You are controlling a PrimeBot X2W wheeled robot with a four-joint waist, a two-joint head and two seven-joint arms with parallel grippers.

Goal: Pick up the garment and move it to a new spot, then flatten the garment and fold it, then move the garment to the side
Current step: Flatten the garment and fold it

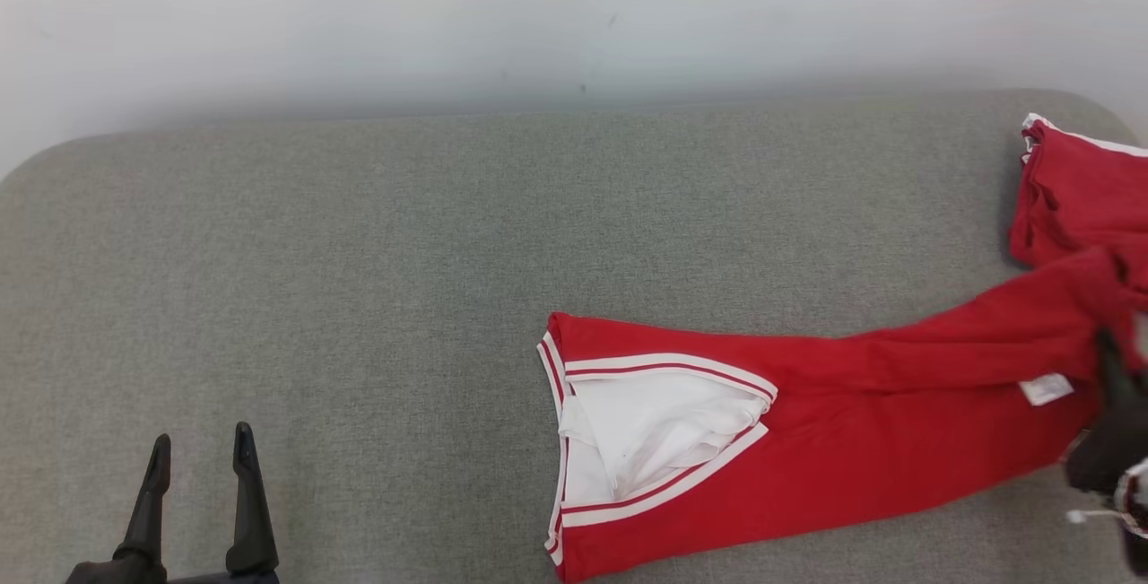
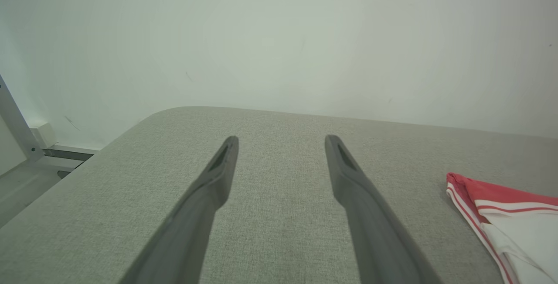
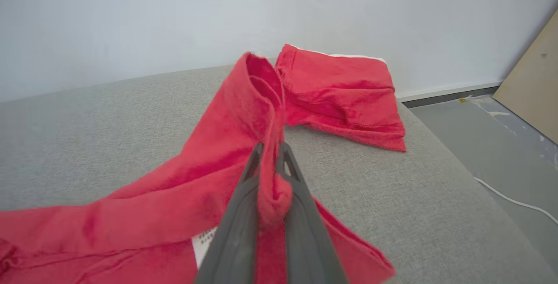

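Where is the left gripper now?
Head view, lower left: the left gripper, open, above the grey cushion, apart from the red garment on its right.

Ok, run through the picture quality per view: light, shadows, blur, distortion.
Head view: soft even light, no glare, faint shadow along the far edge of the grey cushion; right gripper blurred at the right edge. Left wrist view: left gripper soft near the lens, cushion edge bowed. Right wrist view: garment fairly sharp, gripper base blurred.

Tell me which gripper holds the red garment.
The right gripper, shut on a fold of the red garment. The left gripper stands open over the grey cushion, apart from it.
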